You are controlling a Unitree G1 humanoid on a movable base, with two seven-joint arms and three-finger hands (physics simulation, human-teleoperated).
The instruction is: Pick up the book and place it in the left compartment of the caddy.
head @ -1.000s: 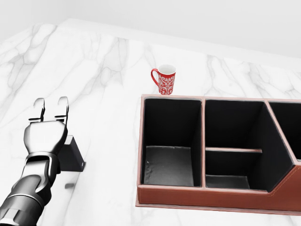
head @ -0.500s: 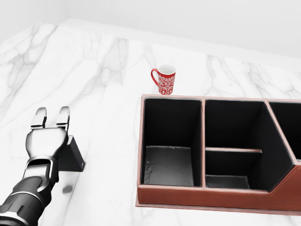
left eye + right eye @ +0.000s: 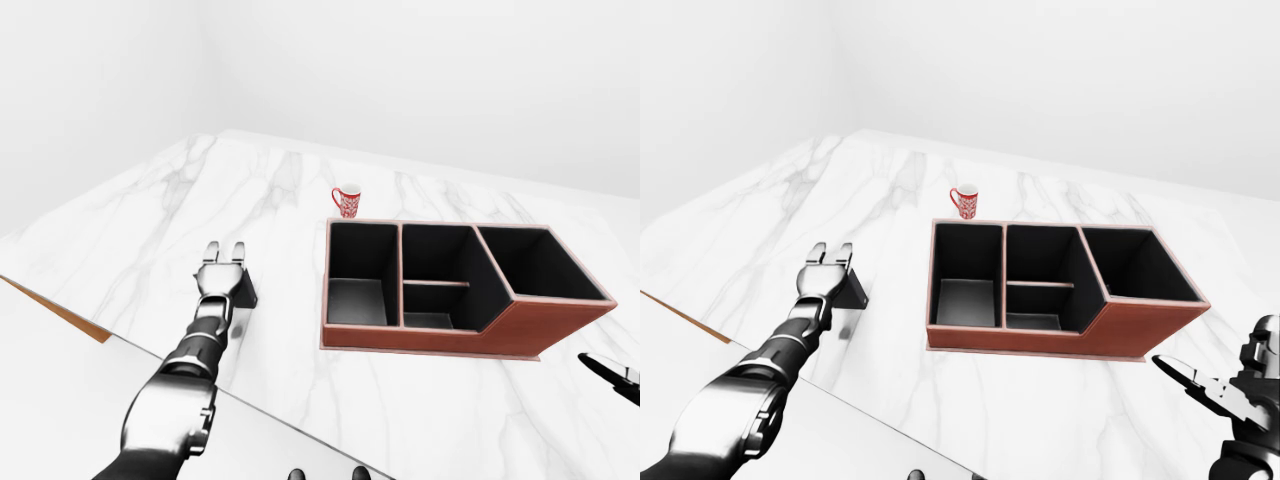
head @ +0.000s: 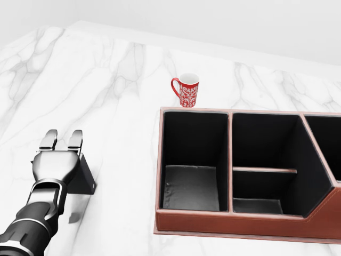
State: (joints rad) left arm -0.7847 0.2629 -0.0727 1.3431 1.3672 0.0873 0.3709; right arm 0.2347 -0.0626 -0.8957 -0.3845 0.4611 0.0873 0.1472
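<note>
A dark book point(image 4: 83, 178) lies on the white marble counter at the left of the head view, partly hidden under my left hand. My left hand point(image 4: 63, 136) is open, its fingers stretched out over the book's top edge and not closed round it. The brown leather caddy point(image 4: 229, 224) with black insides stands to the right. Its left compartment point(image 4: 191, 186) holds nothing. My right hand point(image 3: 1230, 392) shows at the bottom right of the right-eye view, open and empty, far from the book.
A red patterned mug point(image 4: 186, 90) stands just above the caddy's top left corner in the head view. The counter's near edge point(image 3: 60, 312) runs diagonally at the lower left of the left-eye view. A white wall rises behind the counter.
My left hand has moved down and slightly right in the head view, settling lower over the book. The book, caddy and mug have not moved.
</note>
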